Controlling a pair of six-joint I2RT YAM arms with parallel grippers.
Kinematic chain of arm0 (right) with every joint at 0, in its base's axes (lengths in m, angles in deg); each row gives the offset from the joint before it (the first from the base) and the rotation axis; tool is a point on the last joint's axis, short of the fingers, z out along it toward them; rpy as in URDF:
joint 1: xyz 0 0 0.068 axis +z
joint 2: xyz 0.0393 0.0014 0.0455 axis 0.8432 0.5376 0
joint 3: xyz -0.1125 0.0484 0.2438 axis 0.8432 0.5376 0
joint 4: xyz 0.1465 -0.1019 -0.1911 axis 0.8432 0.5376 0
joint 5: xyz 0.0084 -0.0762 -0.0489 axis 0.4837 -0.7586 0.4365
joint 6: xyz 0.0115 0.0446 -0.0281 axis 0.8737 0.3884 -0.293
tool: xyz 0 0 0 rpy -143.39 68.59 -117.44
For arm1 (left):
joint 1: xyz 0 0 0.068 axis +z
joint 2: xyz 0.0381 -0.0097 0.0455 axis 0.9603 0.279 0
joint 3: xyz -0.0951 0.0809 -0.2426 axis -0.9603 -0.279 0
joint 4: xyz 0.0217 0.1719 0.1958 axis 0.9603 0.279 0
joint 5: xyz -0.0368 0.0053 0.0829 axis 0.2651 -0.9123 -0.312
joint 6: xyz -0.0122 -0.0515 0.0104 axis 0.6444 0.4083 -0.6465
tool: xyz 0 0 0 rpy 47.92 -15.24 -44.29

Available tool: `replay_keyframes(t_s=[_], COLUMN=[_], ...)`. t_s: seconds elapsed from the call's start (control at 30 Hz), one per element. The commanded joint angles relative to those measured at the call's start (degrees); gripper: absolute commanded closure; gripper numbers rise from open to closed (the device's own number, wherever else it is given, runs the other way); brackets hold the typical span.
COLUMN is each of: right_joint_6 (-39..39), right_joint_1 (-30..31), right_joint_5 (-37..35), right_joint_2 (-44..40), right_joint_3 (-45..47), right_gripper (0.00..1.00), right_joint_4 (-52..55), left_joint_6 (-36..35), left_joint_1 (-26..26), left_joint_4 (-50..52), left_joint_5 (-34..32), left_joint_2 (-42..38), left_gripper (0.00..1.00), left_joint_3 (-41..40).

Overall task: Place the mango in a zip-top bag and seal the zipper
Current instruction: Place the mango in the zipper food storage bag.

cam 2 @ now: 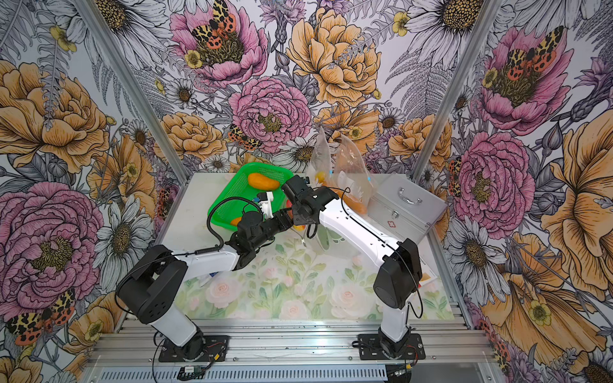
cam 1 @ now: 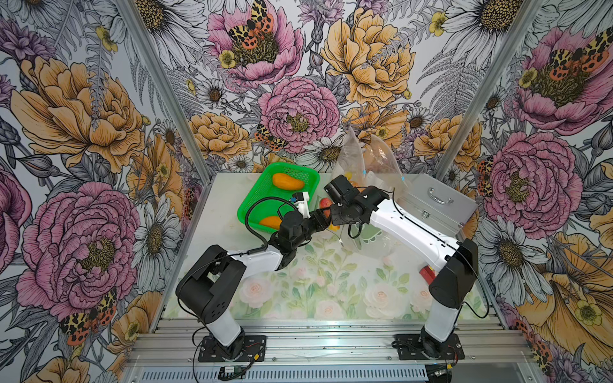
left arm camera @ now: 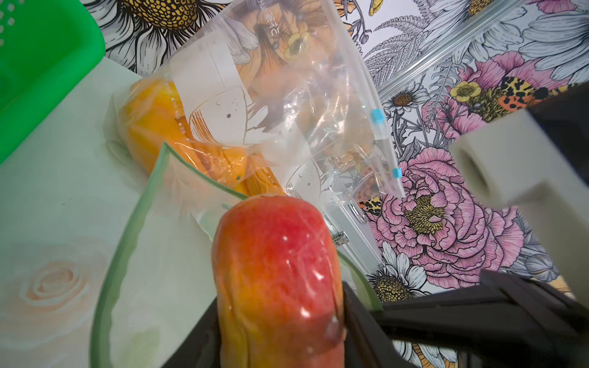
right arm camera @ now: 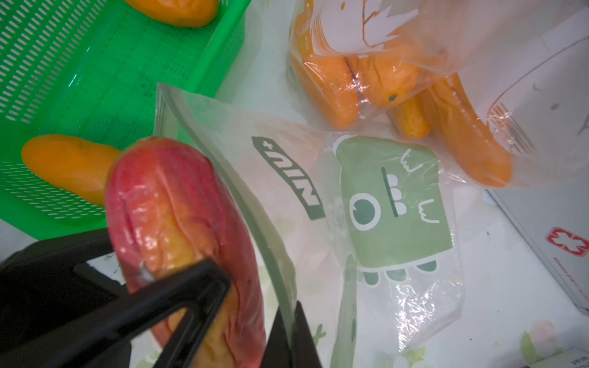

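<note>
A red-and-yellow mango (left arm camera: pixel 277 255) sits between the fingers of my left gripper (left arm camera: pixel 279 296), which is opening. Its tip is at the open mouth of a clear zip-top bag (right arm camera: pixel 392 204) printed with a green dinosaur. How far inside it reaches I cannot tell. In the right wrist view the mango (right arm camera: pixel 165 204) lies along the bag's green zipper rim (right arm camera: pixel 248 210). My right gripper (right arm camera: pixel 291 331) is shut on that rim and holds the mouth up. In both top views the two wrists meet over the bag (cam 1: pixel 371 242) (cam 2: pixel 335 238) and hide both grippers.
A green basket (cam 1: pixel 252 195) at the back left holds two orange mangoes (cam 1: pixel 288 181) (cam 1: pixel 270 222). Two filled zip bags (cam 1: pixel 365 159) lean at the back by a silver case (cam 1: pixel 434 202). A red box (cam 1: pixel 426 272) lies by the right arm.
</note>
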Motion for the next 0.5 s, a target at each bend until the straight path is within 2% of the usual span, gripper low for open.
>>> replay_keyframes(t_s=[0.0, 0.07, 0.13, 0.33, 0.47], right_joint_6=[0.8, 0.8, 0.9, 1.1, 1.2], right_joint_1=[-0.4, -0.5, -0.6, -0.7, -0.7], right_joint_5=[0.5, 0.5, 0.4, 0.3, 0.3], right_joint_2=[-2.7, -2.8, -2.8, -3.3, -3.6], right_joint_3=[0.4, 0.6, 0.9, 1.7, 2.1], right_gripper=[1.0, 1.0, 1.0, 1.0, 1.0], right_joint_4=[-1.7, -1.7, -1.8, -2.1, -2.3], left_joint_6=[-0.9, -0.9, -1.2, -5.1, -10.0], left_joint_1=[-0.4, -0.4, -0.2, 1.6, 3.4], left_joint_4=[-1.9, -1.9, -1.8, 3.9, 15.4], left_joint_5=[-0.9, -1.2, -1.7, -4.8, -9.2], left_joint_2=[0.9, 0.8, 0.0, -6.1, -11.5], left_gripper=[0.33, 0.22, 0.18, 0.17, 0.15], left_joint_3=[0.4, 0.1, -0.3, -1.0, 0.7])
